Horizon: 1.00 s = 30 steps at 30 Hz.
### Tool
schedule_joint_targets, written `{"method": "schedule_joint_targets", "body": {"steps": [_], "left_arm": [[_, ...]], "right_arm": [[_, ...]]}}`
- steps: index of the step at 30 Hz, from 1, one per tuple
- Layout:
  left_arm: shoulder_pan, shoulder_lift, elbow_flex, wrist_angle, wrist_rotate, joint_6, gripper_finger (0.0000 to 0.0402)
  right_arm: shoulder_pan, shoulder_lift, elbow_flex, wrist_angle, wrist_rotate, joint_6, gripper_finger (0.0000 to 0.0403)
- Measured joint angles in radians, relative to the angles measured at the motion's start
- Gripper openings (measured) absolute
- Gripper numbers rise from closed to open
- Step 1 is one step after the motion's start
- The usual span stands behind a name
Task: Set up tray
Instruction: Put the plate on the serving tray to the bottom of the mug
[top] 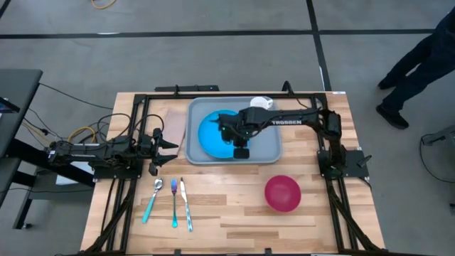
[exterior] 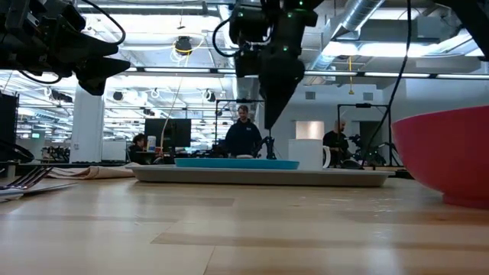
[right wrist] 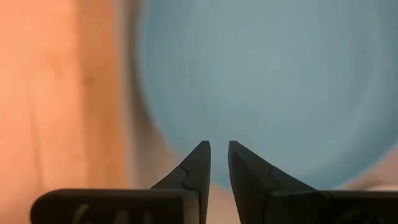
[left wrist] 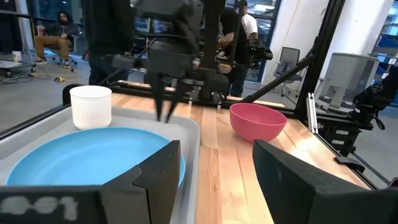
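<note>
At the far left, the left arm is held raised at the table's left edge, its left gripper (top: 169,147) just short of the tray and its jaws spread wide with nothing between them; in the left wrist view the two dark fingers (left wrist: 158,171) stand well apart. Near it, toward the front of the table, a spoon (top: 153,198), a fork (top: 174,203) and a knife (top: 185,204) lie side by side on the wood, the spoon and fork with teal handles. A pale pink napkin (top: 175,125) lies flat just left of the tray, touching or nearly touching its rim. The tray (top: 274,151) sits at the far middle of the table, flat on the wood, its long side running left to right. On its left part lies a round blue plate (top: 210,134), and a white mug (top: 261,102) stands at its far edge. The right arm reaches in from the right over the tray, and the right gripper (top: 240,151) points down above the plate's near right edge; its jaws are narrowed to a slim gap and hold nothing, as the right wrist view shows with the fingertips (right wrist: 200,152) over blue. Right of the tray, nearer the front, a pink bowl (top: 283,193) stands alone on the wood. A person (top: 419,60) stands on the floor beyond the table's far right corner.
</note>
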Motion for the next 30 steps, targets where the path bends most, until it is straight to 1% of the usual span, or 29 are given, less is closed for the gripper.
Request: {"method": "schedule_joint_targets", "body": {"steps": [3,8,13,17,24,30], "left_arm": [[0.000,0.000,0.000,0.000,0.000,0.000,0.0190],[0.000,0.000,0.000,0.000,0.000,0.000,0.0190],[0.000,0.000,0.000,0.000,0.000,0.000,0.0190],[0.000,0.000,0.000,0.000,0.000,0.000,0.0190],[0.000,0.000,0.000,-0.006,0.000,0.000,0.0190],[0.000,0.000,0.000,-0.019,-0.006,0.000,0.0190]], "right_arm": [[0.024,0.000,0.000,-0.009,-0.012,-0.014,0.0054],[0.046,0.000,0.000,0.012,-0.004,-0.035,0.0076],[0.057,0.000,0.000,0.013,-0.005,-0.095,0.0092],[0.067,0.036,0.000,0.016,-0.006,-0.110,0.0093],[0.066,0.144,-0.001,-0.002,-0.006,-0.111,0.0092],[0.069,0.152,-0.001,0.015,-0.006,-0.127,0.0091]]}}
